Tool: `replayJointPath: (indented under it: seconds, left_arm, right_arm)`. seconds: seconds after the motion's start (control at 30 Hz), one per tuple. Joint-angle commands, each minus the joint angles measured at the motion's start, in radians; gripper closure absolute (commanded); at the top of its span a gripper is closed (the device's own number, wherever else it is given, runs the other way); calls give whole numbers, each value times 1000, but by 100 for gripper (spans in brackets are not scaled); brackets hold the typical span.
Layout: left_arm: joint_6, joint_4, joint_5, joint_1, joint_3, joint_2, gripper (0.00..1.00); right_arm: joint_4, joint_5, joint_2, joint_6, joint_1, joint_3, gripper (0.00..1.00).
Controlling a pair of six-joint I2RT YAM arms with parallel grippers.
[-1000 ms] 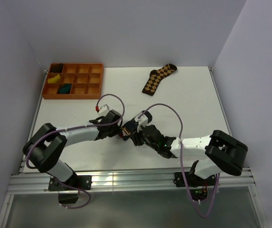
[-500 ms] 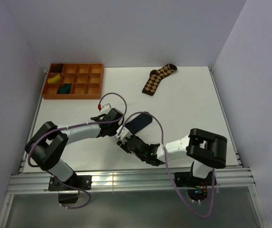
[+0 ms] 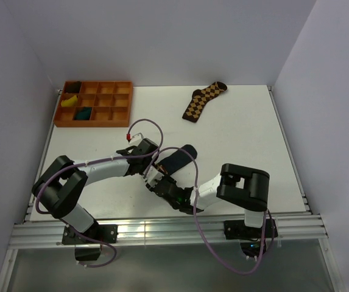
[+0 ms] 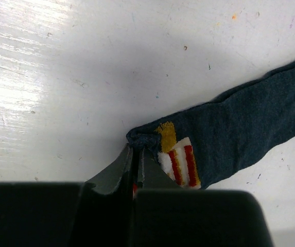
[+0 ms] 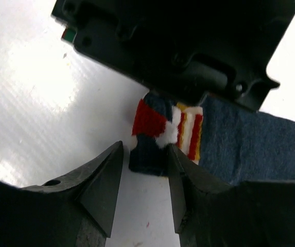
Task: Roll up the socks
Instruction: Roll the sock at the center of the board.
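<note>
the navy sock (image 3: pixel 177 159) is now lying stretched out mid-table rather than bunched. the left gripper (image 4: pixel 135 154) is still clenching its patch end, while the right gripper (image 5: pixel 144 149), having swung in, is straddling that end with jaws released, probably setting up the first roll.

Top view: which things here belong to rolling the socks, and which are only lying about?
For the job: navy sock; left gripper, jaws shut on its end; right gripper, jaws open around that end.
Lying about: checkered sock; orange tray with its contents.
</note>
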Motion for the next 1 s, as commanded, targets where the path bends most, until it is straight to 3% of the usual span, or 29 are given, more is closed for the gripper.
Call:
replayJointPath:
  seconds: [0.0, 0.2, 0.37, 0.43, 0.57, 0.77, 0.97]
  left_arm:
    - [22, -40, 30, -6, 15, 19, 100]
    - [12, -28, 44, -6, 5, 21, 100]
    - [-6, -17, 39, -4, 1, 16, 98]
    - [-12, -13, 36, -3, -4, 10, 93]
    - [-44, 12, 25, 7, -30, -37, 79]
    - [-95, 73, 25, 65, -96, -146, 51]
    - [-165, 180, 7, 91, -200, -283, 42]
  right_arm:
    - [49, 58, 37, -14, 6, 31, 53]
    - [38, 72, 65, 18, 6, 28, 66]
    - [0, 37, 33, 81, 5, 5, 93]
    - [-20, 11, 18, 113, 3, -6, 99]
    - [-59, -121, -25, 205, -44, -35, 100]
    - [-51, -307, -101, 305, -145, -94, 100]
    - [-17, -537, -145, 400, -279, -145, 100]
